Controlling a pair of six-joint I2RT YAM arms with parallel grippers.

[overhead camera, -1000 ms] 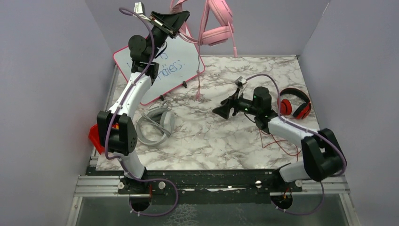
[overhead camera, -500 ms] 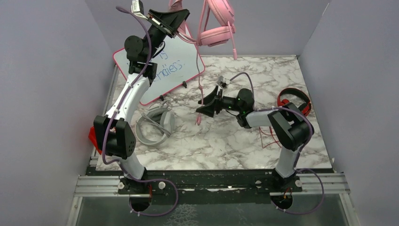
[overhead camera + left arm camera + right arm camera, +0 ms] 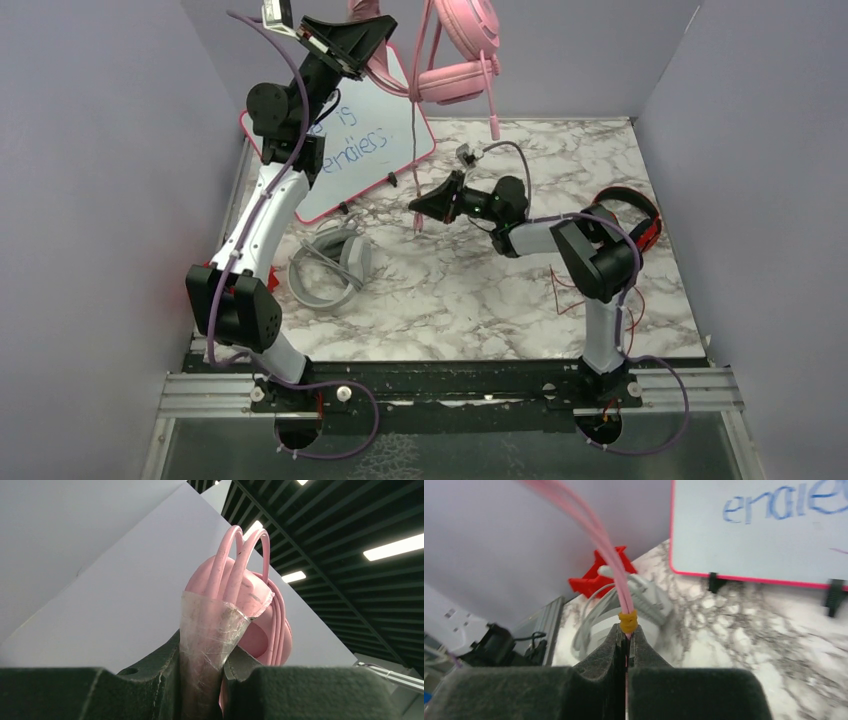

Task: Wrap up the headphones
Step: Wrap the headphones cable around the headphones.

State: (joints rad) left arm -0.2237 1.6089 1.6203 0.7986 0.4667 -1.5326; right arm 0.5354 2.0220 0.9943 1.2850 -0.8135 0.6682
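High at the back, the pink headphones (image 3: 458, 62) hang in the air with my left gripper (image 3: 375, 38) shut on their headband. The left wrist view shows a tape-wrapped part of the pink band (image 3: 210, 625) clamped between the left gripper's (image 3: 216, 667) pads. Their thin pink cable (image 3: 418, 160) drops straight down to my right gripper (image 3: 416, 206). That right gripper (image 3: 626, 636) is shut on the pink cable (image 3: 608, 555), just below a yellow band (image 3: 628, 621). The grey headphones (image 3: 325, 265) lie at the left. The red-and-black headphones (image 3: 632, 215) lie at the right, partly behind the right arm.
A pink-framed whiteboard (image 3: 372, 140) with blue writing leans at the back left. A red plastic piece (image 3: 200, 292) sits at the table's left edge. A thin red cable (image 3: 572, 292) trails near the right arm's base. Grey walls close in three sides.
My right gripper swung left and back to the hanging pink cable and went from open to shut on it. The left arm lifted the pink headphones slightly.
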